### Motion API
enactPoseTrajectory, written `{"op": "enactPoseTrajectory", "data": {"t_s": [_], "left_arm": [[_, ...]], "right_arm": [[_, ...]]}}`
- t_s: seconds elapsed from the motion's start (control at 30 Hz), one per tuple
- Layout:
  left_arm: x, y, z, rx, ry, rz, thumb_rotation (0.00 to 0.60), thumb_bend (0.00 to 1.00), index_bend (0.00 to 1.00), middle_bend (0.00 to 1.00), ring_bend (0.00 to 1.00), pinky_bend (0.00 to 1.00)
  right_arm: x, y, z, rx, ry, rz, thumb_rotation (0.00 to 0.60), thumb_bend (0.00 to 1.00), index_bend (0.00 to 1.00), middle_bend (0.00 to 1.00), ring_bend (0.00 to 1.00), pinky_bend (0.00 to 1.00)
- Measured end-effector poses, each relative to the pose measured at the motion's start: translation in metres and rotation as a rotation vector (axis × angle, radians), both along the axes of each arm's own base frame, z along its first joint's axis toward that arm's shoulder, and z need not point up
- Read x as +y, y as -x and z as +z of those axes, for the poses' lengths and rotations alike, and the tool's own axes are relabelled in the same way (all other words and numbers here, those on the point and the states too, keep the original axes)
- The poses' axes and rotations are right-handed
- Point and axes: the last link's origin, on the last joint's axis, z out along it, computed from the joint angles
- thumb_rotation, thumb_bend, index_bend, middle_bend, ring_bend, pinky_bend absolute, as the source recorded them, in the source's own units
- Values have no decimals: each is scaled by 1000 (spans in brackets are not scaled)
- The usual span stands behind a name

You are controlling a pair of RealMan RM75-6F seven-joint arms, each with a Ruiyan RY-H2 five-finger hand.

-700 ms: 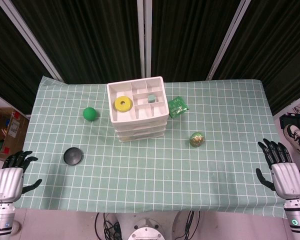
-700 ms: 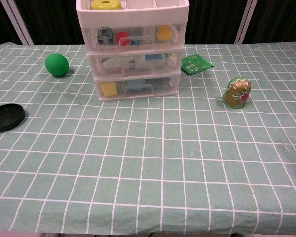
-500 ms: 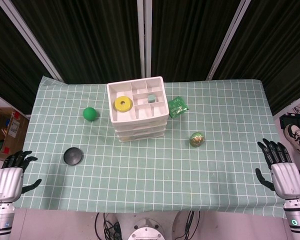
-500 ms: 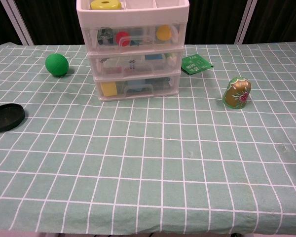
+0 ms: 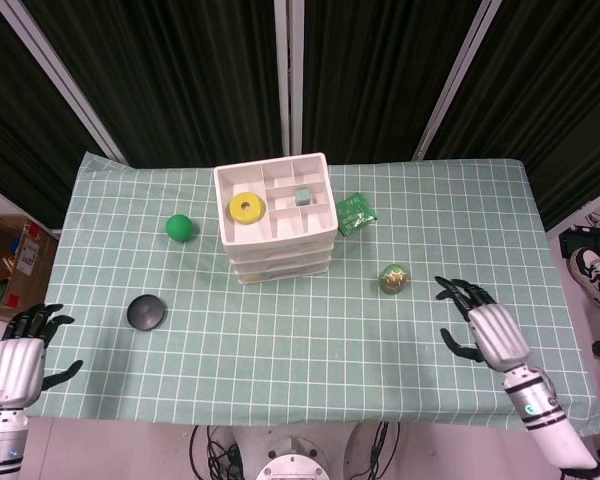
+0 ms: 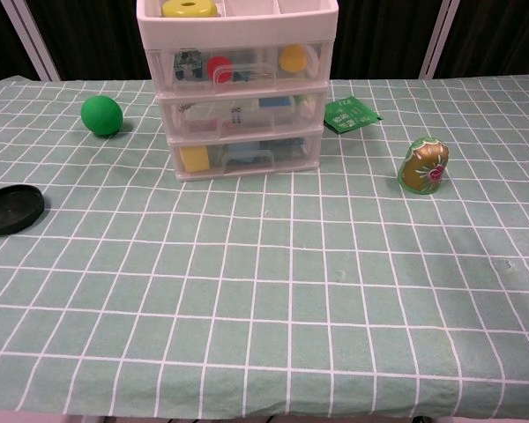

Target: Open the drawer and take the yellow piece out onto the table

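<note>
Three drawers (image 6: 242,154) all shut; step in hand is the approach. Right hand (image 5: 485,328) empty, fingers spread; left hand (image 5: 12,355) likewise. Next: grasp the gold and green foil-wrapped piece.

No text, number or brand can be read in either view. The green packet (image 6: 350,114) beside the drawer unit (image 6: 241,88) carries a line of small pale print near its top edge, but it is too small and blurred to make out. Items inside the clear drawers show dark and coloured markings, equally unreadable through the plastic. The gold and green foil-wrapped piece (image 6: 424,166) bears only a red and green ornament, with no letters visible.
</note>
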Motion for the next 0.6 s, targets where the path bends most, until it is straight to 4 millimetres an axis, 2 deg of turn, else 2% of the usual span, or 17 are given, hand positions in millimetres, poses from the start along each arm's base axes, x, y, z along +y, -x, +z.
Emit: {"op": "enactPoseTrajectory", "data": {"t_s": [0.1,0.2,0.47,0.6], "left_arm": [[0,1,1,1,-1,6,600,0,338,213,153,186],[0,3,2,2,1,11,600,0,339,213,153,186],[2,6,5,2,-5,16,600,0,341,213,153,186],[3,7,5,0,-2,18,600,0,341,213,153,186]], "right_arm": [[-15,-20,-22,-141,-103,-10,600,456,0,556,508,575],[-29,-41,-44,-299,-219,-41,600,491,0,618,574,619],[-65,-111,-114,-656,-504,-123,600,586,21,634,588,635],[-78,-130,-132,-771,-553,-168,600,594,31,635,588,635]]}}
